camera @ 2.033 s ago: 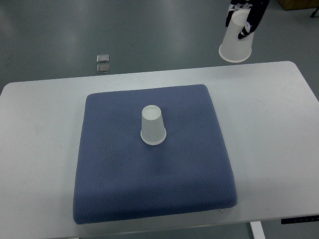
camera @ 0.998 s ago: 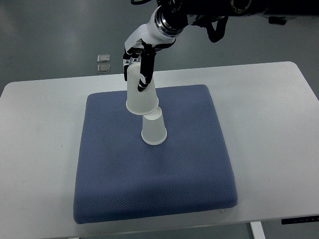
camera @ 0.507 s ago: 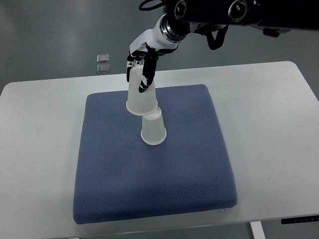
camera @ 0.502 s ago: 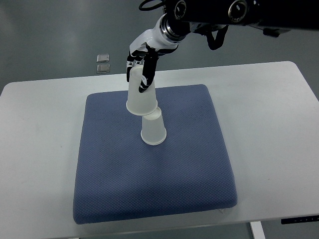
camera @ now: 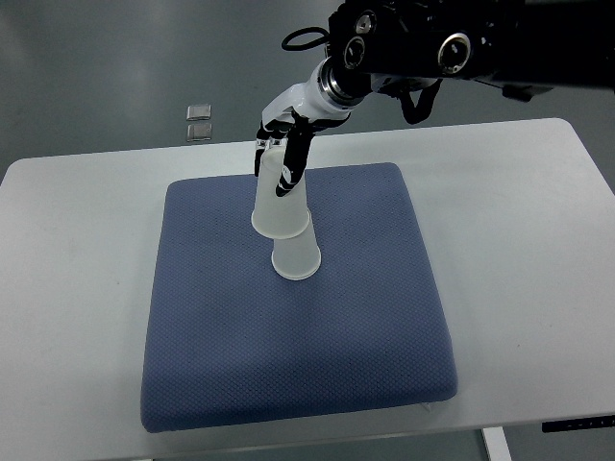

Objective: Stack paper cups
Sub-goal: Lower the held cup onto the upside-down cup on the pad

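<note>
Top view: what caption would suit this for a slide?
Right hand lowers an upturned cup over another cup on a blue pad.

- The robot hand (camera: 282, 154) has slim black fingers (camera: 294, 163) with white segments over the knuckles and back.
- A white cuff with a metal ring joins it to the forearm (camera: 432, 43).
- That forearm is glossy black, with round silver-rimmed fittings.
- Thin black cables (camera: 302, 40) loop near the wrist.

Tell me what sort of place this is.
Probably a robotics lab or test area: a plain white table with a blue pad stands on a bare grey floor, and the right hand holds a paper cup over another cup.
</note>
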Robot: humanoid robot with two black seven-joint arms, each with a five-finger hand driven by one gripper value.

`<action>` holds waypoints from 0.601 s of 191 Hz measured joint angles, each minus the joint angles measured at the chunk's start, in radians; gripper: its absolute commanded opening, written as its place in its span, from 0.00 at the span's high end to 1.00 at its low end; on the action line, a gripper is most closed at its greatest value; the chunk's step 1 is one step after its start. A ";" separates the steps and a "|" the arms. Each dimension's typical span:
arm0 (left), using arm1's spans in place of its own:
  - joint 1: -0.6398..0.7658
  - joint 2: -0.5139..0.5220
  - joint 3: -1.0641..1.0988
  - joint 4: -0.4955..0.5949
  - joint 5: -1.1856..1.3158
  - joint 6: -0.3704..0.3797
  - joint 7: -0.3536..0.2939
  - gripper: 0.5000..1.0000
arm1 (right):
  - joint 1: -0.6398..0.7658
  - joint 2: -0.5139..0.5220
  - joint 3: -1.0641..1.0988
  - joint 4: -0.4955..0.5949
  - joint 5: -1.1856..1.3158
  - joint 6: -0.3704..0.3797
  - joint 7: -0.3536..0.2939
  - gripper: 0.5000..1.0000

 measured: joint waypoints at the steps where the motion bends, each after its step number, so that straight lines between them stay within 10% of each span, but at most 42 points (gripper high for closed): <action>1: 0.000 0.000 0.000 0.000 0.000 0.000 0.000 0.00 | -0.001 0.000 0.000 0.000 0.000 0.000 0.000 0.50; 115: 0.003 0.000 0.000 0.001 0.000 0.001 0.000 0.00 | -0.027 0.000 -0.002 -0.004 -0.023 -0.006 0.000 0.46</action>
